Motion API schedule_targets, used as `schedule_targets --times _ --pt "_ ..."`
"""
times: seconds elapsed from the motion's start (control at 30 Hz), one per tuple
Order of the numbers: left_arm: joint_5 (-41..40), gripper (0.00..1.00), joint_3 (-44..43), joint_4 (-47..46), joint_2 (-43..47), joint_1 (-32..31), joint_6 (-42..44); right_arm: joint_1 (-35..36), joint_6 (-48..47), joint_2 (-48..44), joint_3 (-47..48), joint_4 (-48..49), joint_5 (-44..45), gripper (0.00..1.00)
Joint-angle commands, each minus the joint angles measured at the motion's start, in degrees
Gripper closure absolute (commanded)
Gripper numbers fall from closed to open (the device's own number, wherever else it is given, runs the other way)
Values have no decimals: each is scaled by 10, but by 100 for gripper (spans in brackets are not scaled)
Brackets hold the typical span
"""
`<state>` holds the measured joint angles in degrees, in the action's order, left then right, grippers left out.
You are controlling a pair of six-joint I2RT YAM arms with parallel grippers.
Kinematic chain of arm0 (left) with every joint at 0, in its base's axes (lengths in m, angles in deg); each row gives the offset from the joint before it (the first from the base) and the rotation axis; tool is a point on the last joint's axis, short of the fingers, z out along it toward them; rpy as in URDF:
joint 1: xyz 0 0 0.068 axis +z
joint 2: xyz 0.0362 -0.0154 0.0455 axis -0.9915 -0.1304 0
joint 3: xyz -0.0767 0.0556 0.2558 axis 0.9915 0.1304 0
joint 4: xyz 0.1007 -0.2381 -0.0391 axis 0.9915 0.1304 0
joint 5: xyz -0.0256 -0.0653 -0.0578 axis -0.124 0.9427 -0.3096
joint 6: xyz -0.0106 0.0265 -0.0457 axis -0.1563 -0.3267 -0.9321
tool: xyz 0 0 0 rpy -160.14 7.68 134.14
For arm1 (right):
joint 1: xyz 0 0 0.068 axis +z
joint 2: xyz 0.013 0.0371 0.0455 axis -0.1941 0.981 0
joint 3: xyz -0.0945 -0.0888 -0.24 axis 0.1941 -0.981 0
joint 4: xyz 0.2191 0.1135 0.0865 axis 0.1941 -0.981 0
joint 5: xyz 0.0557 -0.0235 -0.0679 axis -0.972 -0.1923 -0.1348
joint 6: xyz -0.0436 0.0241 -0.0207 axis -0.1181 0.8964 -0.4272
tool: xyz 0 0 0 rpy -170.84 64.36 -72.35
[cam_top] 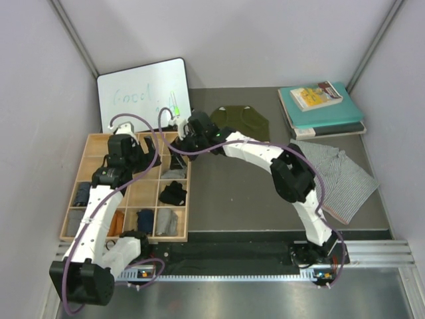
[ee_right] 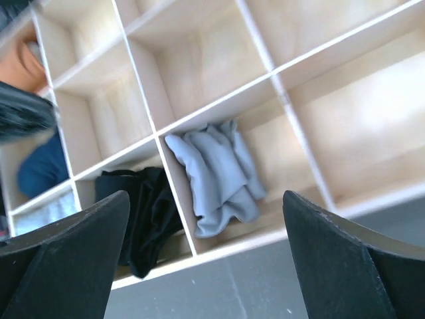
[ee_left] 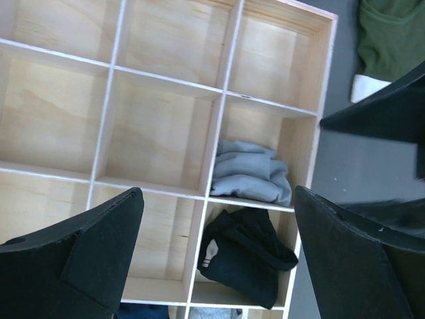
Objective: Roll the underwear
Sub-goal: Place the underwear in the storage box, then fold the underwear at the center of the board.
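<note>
The plain light grey underwear (ee_left: 249, 174) lies bundled in a right-column compartment of the wooden tray (cam_top: 97, 141); it also shows in the right wrist view (ee_right: 216, 174). My left gripper (ee_left: 219, 229) is open and empty above the tray, just left of this compartment. My right gripper (ee_right: 206, 242) is open and empty, hovering over the grey bundle's compartment. The olive green underwear (cam_top: 242, 122) with a cream waistband lies flat on the table behind. The grey-and-white patterned underwear (cam_top: 340, 177) lies spread at the right.
A black garment (ee_left: 247, 258) fills the compartment next to the grey one. Other compartments hold orange (ee_right: 30, 61) and blue (ee_right: 40, 171) cloth. A whiteboard (cam_top: 143, 90) leans at the back. Teal books (cam_top: 324, 111) are stacked at the back right.
</note>
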<state>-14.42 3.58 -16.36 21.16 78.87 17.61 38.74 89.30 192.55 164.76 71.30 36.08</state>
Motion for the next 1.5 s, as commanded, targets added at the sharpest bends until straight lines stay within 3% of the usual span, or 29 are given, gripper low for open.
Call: schedule_targets --times 0.0,0.2,0.33,0.47,0.7,0.87,1.03,1.47 --pt "53 1 -3 -45 10 -1 15 -39 48 -95 -38 72 -27 4" --pt "72 3 3 -69 4 -9 5 -125 76 -182 -148 72 17 5" --pt "57 4 -25 -74 -49 -57 -5 -201 92 -213 -198 30 45 8" --pt "69 4 -56 -74 -105 -73 -20 -281 99 -216 -228 -19 74 11" --pt "108 3 -156 -74 -215 -78 -19 -361 116 -191 -238 -60 143 14" --pt "125 2 -210 -69 -269 -78 -12 -384 121 -141 -216 -80 154 19" --pt "127 2 -182 -89 -280 -77 -7 -384 134 -87 -187 -89 188 26" --pt "148 2 -176 -86 -282 -77 -6 -384 159 -74 -196 -89 202 47"
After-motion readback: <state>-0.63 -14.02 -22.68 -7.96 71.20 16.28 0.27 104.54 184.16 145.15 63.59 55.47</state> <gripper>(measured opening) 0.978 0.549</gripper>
